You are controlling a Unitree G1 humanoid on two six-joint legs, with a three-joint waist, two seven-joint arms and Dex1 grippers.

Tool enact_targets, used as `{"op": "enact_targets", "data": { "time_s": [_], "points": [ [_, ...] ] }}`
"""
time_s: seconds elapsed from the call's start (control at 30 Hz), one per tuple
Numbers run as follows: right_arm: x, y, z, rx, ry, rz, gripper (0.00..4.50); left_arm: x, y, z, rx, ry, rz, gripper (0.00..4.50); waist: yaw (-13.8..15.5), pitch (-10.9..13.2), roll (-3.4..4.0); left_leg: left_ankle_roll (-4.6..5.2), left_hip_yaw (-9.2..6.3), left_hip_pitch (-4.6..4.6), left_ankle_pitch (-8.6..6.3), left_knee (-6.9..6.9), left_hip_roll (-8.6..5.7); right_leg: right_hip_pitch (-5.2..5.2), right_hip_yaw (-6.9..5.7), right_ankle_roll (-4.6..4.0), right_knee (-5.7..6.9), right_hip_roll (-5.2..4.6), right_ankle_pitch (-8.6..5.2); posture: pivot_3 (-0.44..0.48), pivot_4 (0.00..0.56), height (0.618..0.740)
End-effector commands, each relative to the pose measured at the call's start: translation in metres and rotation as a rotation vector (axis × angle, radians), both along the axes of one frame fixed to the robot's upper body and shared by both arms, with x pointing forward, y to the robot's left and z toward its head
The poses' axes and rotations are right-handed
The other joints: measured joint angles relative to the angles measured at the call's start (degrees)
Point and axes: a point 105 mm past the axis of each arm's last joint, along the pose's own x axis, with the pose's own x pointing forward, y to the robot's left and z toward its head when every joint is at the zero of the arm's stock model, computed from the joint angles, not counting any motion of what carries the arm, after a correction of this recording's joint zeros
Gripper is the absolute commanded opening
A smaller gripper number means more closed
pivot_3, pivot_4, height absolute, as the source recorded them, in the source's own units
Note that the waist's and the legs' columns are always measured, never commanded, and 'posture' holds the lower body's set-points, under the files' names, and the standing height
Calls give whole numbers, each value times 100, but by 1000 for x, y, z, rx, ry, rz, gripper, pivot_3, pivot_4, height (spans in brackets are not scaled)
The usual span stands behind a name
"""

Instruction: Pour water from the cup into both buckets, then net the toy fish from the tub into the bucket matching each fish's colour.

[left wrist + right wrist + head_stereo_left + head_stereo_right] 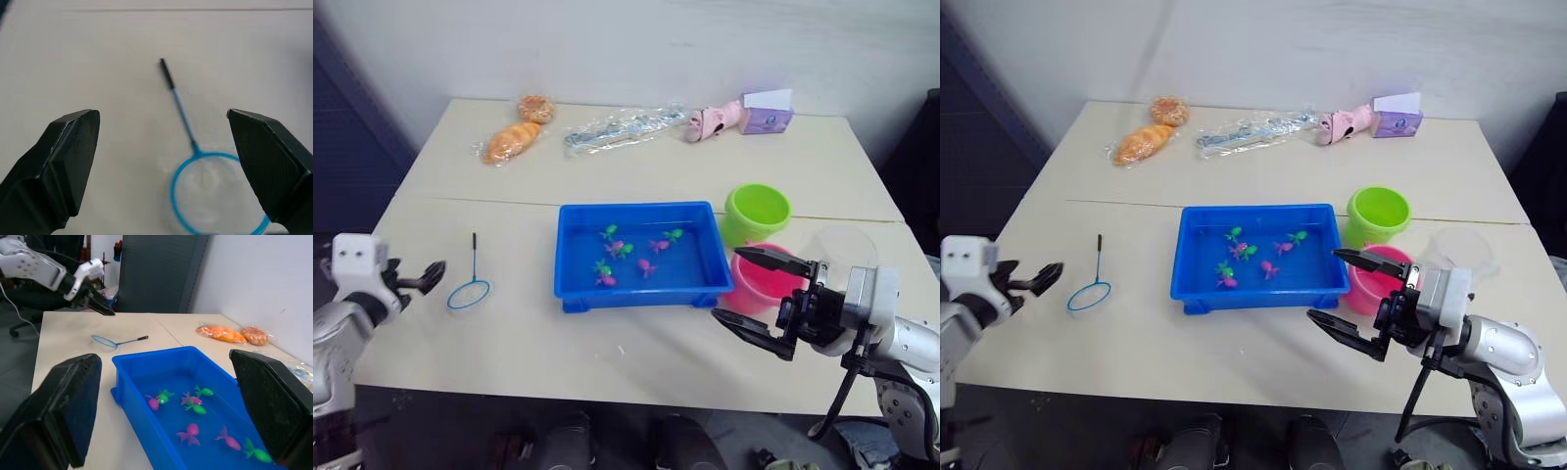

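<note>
Head views: pale tabletop (636, 181) w/ a shallow rectangular bright blue plastic tub (641, 256) near centre, holding several tiny plastic toy fish (636, 254), green and pink/magenta, scattered in its middle. Just beside the tub's right end sit a lime green round plastic bucket (756, 213) (farther back) and a pink round plastic bucket (766, 281) (nearer the front edge), the two close together. A wide clear plastic cup (842, 247) stands to the right of the pink bucket, near the table's right edge. Left of the tub, well apart, lies a small round hoop net with light-blue rim and thin dark stick handle (470, 279), flat on the table, hoop toward the front edge. At the back: an orange pastry in clear wrap (512, 142), a round bun (536, 108), a crinkled clear plastic bag (622, 128), a pink soft toy (713, 121), and a small lilac box (765, 117).

Left gripper (423, 278) hangs at the table's left edge, near the net, not touching it. Right gripper (754, 294) sits in front of the pink bucket, fingers spread wide, holding nothing.

Left wrist view: black fingers (61, 164) spread wide, released, w/ the net lying on the table between and beyond them; dark handle end farthest from the fingers.

Right wrist view: black fingers (58, 409) wide apart, empty; tub and fish between them, net and left gripper (100, 305) beyond the tub, pastries near the wall.
</note>
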Motion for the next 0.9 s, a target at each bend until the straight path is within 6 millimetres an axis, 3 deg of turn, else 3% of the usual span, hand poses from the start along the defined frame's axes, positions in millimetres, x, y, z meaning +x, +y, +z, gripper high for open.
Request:
{"op": "enact_targets", "data": {
  "time_s": [0.03, 0.33, 0.63, 0.9],
  "points": [
    [-4, -1, 8, -13, -38, -17, 4447, 7, 3, -6, 38, 77, 1, 4500, -26, 0, 0, -3, 2, 0, 1, -1, 2, 0, 0, 0, 2, 4, 0, 0, 150, 740],
    [-11, 2, 5, -5, -38, -70, 4447, 52, -13, -30, 2, 125, 26, 4500, 115, 2, -4, -2, -1, -5, 0, 35, 1, 4, 1, 10, 12, 5, 5, 0, 150, 740],
    [-11, 5, 7, 5, -54, -90, 4447, 63, -10, -58, -14, 202, 70, 4500, 147, 0, -8, -9, 2, -2, 4, 43, 2, -5, 4, 18, 39, 5, 9, 0, 150, 740],
    [-11, 4, 9, 3, -60, -100, 4500, 49, -11, -77, -62, 282, 54, 978, 120, -3, -3, -14, 7, 12, 7, 43, 2, 0, 11, 18, 48, 5, 9, 0, 150, 740]
  ]
}}
